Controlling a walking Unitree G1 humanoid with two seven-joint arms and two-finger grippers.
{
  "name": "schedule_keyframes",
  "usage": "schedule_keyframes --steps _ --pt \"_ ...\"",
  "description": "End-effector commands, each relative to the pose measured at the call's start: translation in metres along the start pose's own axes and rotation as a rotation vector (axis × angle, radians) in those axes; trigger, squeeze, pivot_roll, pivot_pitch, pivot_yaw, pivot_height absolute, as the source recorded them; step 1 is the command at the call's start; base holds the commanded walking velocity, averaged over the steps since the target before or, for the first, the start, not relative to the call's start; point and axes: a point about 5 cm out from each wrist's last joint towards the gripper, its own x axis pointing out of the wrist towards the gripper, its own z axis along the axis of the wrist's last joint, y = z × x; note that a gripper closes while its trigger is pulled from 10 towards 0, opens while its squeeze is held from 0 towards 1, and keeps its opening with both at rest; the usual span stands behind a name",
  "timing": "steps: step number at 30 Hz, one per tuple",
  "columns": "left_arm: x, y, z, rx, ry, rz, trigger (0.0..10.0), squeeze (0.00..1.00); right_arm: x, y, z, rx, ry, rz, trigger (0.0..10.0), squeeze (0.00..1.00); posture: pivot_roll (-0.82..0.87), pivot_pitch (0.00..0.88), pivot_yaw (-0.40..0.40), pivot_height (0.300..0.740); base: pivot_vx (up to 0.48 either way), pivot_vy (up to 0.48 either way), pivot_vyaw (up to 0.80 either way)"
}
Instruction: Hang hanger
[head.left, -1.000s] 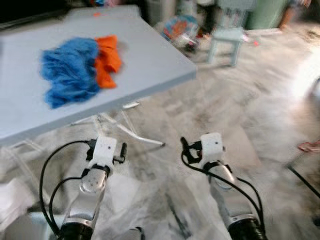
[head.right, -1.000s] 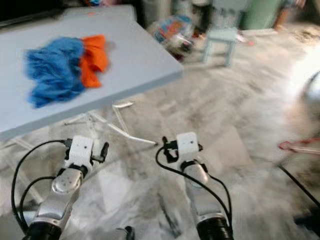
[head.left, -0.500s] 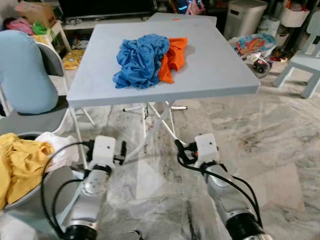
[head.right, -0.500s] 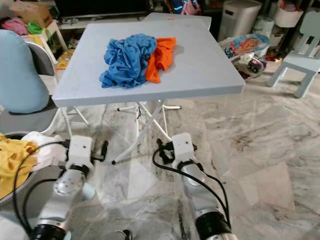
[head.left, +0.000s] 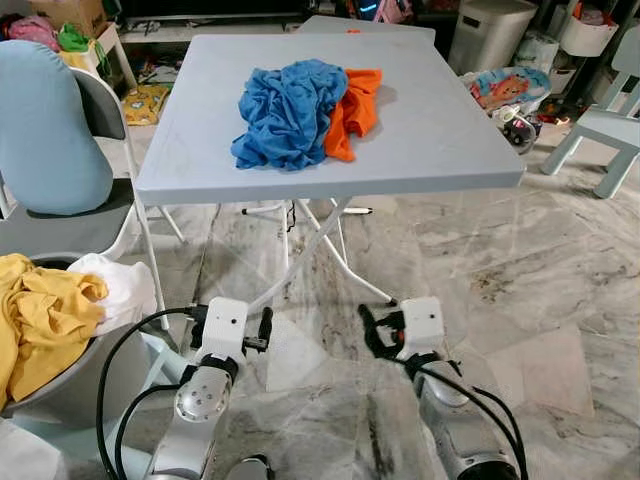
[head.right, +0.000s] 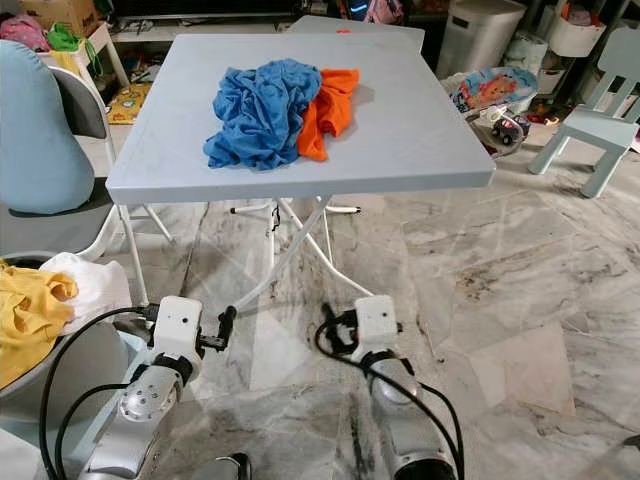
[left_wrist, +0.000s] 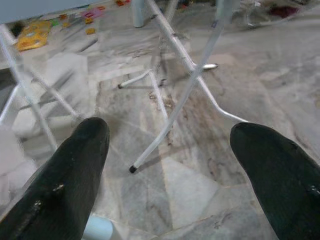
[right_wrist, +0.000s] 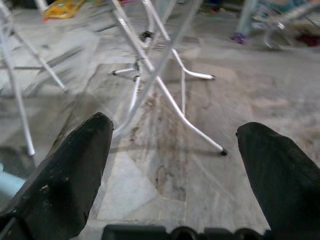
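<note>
Here, both pincers (left_wrist: 170, 150) (right_wrist: 175, 150) agape, above floor (head.left: 520, 300)

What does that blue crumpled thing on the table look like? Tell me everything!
The blue cloth is a soft, wrinkly fabric, bright blue, bunched into a loose heap with many folds. It lies on the grey table, near the middle of the top. On the robot's right side it touches an orange cloth, partly overlapping it. Nothing holds it; both claws hang low over the floor, far from it.
</note>
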Motion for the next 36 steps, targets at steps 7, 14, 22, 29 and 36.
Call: schedule_keyframes --steps 7,14,22,29,36 --pt "-0.003 -0.012 0.005 -0.024 -0.022 -0.107 10.0 0.0 -0.013 -0.004 -0.015 0.012 0.061 -0.019 10.0 0.0 0.1 0.141 -0.032 0.74 0.036 0.453 -0.76" --pt "-0.001 -0.014 0.006 -0.018 -0.018 -0.119 10.0 0.0 -0.009 -0.004 -0.012 0.019 0.074 -0.01 10.0 0.0 0.11 0.132 -0.044 0.74 0.254 0.34 -0.76" --pt "-0.002 -0.019 0.011 -0.009 -0.055 -0.15 10.0 0.0 -0.003 -0.003 -0.007 0.016 0.063 -0.004 10.0 0.0 0.12 0.138 -0.048 0.74 0.376 0.167 -0.76" --pt "-0.004 -0.022 0.009 -0.006 -0.045 -0.183 10.0 0.0 -0.001 -0.007 -0.001 0.017 0.054 -0.02 10.0 0.0 0.1 0.146 -0.047 0.74 0.47 0.0 -0.76" --pt "-0.002 -0.03 0.009 -0.028 -0.036 -0.218 10.0 0.0 0.001 -0.01 0.001 0.014 0.055 -0.032 10.0 0.0 0.09 0.152 -0.05 0.74 0.462 0.0 -0.76"
